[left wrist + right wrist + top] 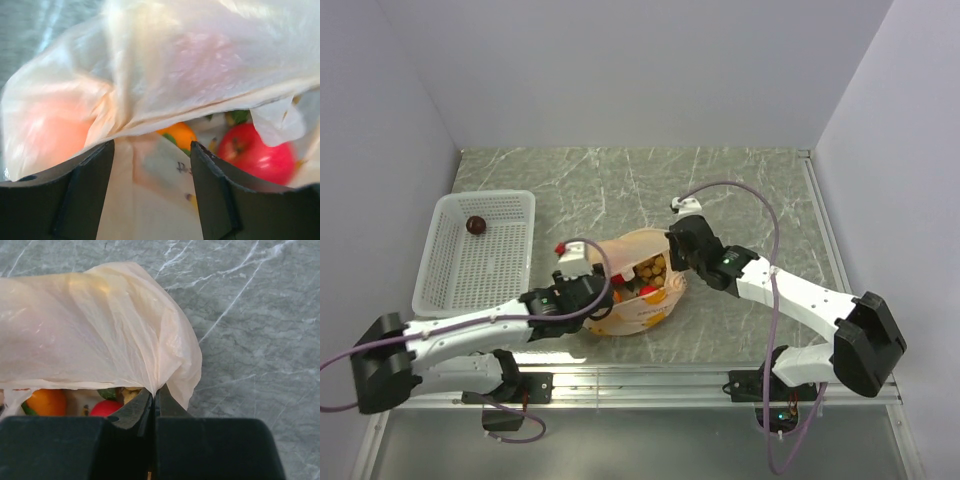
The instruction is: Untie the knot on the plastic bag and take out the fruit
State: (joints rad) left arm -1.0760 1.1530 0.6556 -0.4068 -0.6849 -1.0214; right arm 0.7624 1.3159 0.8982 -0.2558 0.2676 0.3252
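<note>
The pale peach plastic bag lies mid-table with its mouth open. No knot shows. A tan cluster of small balls and a red fruit show inside it. My right gripper is shut on the bag's upper rim and holds it up; an orange and a red fruit lie under that rim. My left gripper is open at the bag's mouth, with the bag's lower sheet between its fingers. Ahead of it lie an orange and a red fruit.
A white mesh basket stands at the left and holds a dark maroon round fruit. A small red thing shows beside my left wrist. White walls close in the table on the left, back and right.
</note>
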